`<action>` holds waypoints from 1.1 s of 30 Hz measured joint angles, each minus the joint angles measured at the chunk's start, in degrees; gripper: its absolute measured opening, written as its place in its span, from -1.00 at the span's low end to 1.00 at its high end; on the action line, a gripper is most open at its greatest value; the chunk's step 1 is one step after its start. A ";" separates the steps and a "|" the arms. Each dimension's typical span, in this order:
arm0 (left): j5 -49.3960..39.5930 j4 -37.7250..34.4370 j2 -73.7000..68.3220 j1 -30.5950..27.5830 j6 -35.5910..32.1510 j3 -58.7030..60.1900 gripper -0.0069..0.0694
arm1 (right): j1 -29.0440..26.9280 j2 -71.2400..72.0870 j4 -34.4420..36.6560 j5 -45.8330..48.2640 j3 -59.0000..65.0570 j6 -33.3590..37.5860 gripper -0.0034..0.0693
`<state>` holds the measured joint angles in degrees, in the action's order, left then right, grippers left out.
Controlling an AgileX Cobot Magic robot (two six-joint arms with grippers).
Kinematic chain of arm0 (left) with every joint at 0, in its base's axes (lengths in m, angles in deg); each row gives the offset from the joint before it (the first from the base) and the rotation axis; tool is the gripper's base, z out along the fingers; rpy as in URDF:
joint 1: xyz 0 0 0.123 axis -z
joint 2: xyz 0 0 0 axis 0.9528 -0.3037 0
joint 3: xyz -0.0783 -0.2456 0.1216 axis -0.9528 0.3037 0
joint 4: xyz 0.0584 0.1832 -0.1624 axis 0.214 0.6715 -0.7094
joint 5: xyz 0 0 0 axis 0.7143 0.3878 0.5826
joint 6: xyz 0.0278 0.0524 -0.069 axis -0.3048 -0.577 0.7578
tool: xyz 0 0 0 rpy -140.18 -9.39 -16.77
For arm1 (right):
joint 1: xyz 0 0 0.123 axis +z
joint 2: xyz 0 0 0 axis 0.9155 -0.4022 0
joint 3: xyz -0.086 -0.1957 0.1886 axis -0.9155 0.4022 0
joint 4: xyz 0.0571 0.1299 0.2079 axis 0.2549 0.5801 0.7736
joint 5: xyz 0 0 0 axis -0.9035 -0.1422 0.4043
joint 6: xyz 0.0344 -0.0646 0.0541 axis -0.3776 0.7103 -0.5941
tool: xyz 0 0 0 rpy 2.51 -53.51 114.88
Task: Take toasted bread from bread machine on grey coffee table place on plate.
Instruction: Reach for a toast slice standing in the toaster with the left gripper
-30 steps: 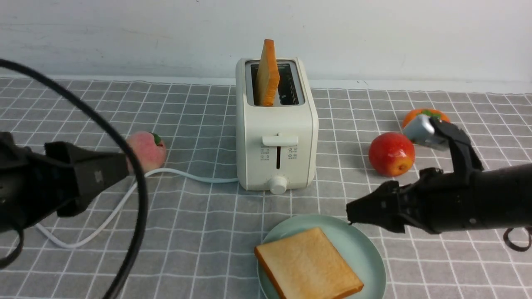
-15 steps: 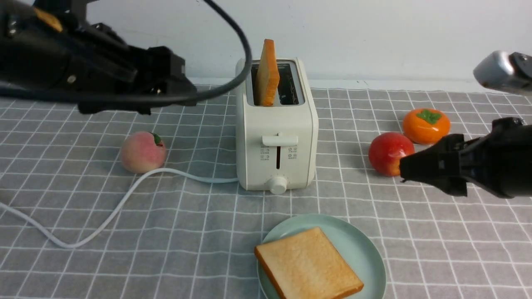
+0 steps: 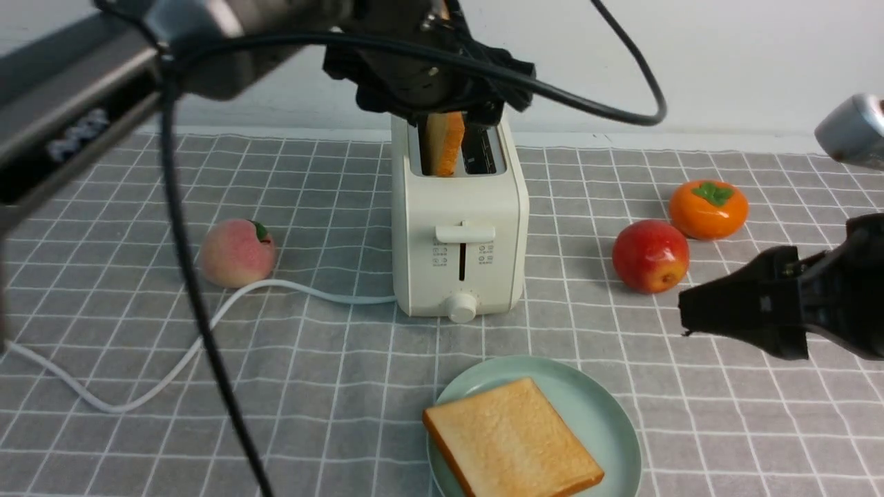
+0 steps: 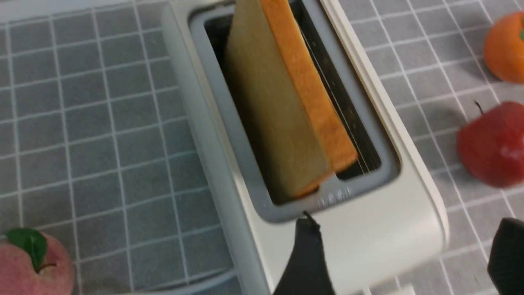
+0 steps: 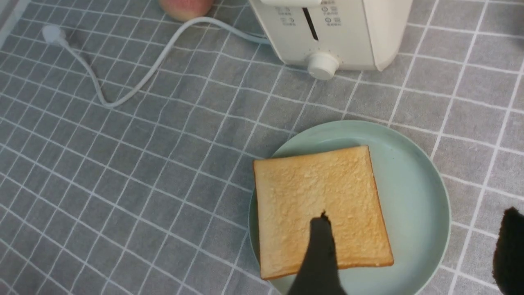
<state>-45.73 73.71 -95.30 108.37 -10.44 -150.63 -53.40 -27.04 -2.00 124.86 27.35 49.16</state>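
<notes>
The cream-white bread machine (image 3: 459, 207) stands at the middle of the grey coffee table (image 3: 311, 414). One toasted bread slice (image 3: 444, 145) stands upright in its left slot, seen close in the left wrist view (image 4: 286, 106). My left gripper (image 3: 450, 114) hangs open just above it; in its own view the gripper (image 4: 407, 229) shows wide-apart fingers over the toaster's front end, clear of the slice. A second slice (image 3: 511, 442) lies flat on the mint-green plate (image 3: 608, 407). My right gripper (image 3: 690, 314) hovers open to the plate's right, seen again (image 5: 415, 221) above the plate (image 5: 413, 184) and slice (image 5: 319, 192).
A peach (image 3: 237, 252) lies left of the toaster, with the white cord (image 3: 173, 359) curving past it. A red apple (image 3: 649, 255) and an orange persimmon (image 3: 708, 207) sit to the right. A white wall closes off the back. The left arm's black cable loops across the front view.
The left arm swung from the lower left up and over to the toaster, and its gripper opened. The right arm drew back to the right, away from the plate.
</notes>
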 joint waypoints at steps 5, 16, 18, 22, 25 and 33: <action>0.69 8.23 -6.55 0.80 3.64 -4.68 0.60 | 0.00 0.00 0.00 0.65 0.00 0.00 0.54; 5.00 13.60 -8.96 0.80 6.70 -4.94 0.30 | 0.00 0.00 -0.18 3.17 0.00 0.00 0.54; 5.06 13.55 -8.96 0.68 6.88 -4.94 0.13 | 0.00 0.00 -0.18 3.95 0.00 0.00 0.54; 5.01 13.01 -8.96 -0.23 8.13 -4.94 -0.24 | 0.00 0.00 -0.18 5.15 0.00 0.05 0.54; 4.66 13.14 -9.01 -1.04 10.54 -4.94 -0.35 | 0.00 0.00 -0.18 6.06 0.00 0.05 0.54; 4.37 12.07 -9.01 -0.88 10.94 -4.94 0.12 | 0.00 0.00 -0.12 7.60 0.00 0.51 0.54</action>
<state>-41.36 85.77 -104.31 107.49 0.49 -155.56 -53.40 -27.04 -2.12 132.46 27.35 49.67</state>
